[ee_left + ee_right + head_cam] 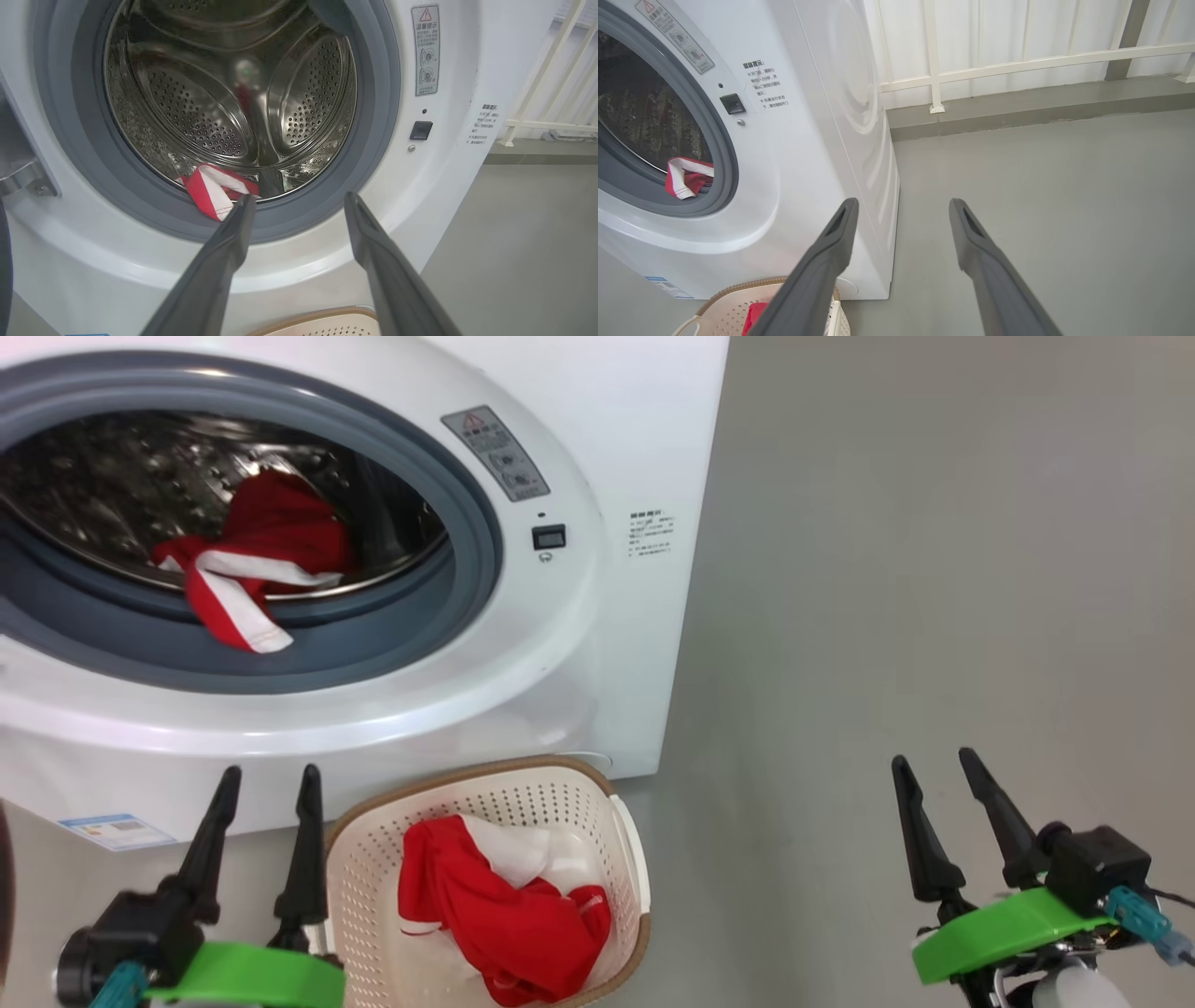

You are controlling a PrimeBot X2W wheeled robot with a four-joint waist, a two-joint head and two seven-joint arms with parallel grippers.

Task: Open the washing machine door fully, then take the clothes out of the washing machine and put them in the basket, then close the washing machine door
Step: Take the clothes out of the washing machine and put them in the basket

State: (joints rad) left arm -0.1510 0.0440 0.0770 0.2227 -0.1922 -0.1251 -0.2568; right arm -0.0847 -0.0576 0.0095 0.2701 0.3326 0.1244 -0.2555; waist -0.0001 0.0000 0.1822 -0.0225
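The washing machine (pixel 597 616) stands with its round opening uncovered. The washing machine door is swung out of view to the left, and its metal hinge (pixel 23 179) shows. One piece of the red and white clothes (pixel 261 551) lies at the drum's front, draped over the grey gasket (pixel 212 189) (pixel 686 177). Another red and white piece (pixel 495 915) lies in the basket (pixel 485 784) on the floor before the machine. My left gripper (pixel 271 775) is open and empty, left of the basket and pointing at the drum (pixel 301 198). My right gripper (pixel 934 758) is open and empty over bare floor (pixel 903 201).
Grey floor (pixel 934 569) stretches to the right of the machine. A white railing (pixel 1017 65) on a low grey kerb (pixel 1017 112) runs behind it. A blue label (pixel 112 829) sits on the machine's lower front corner.
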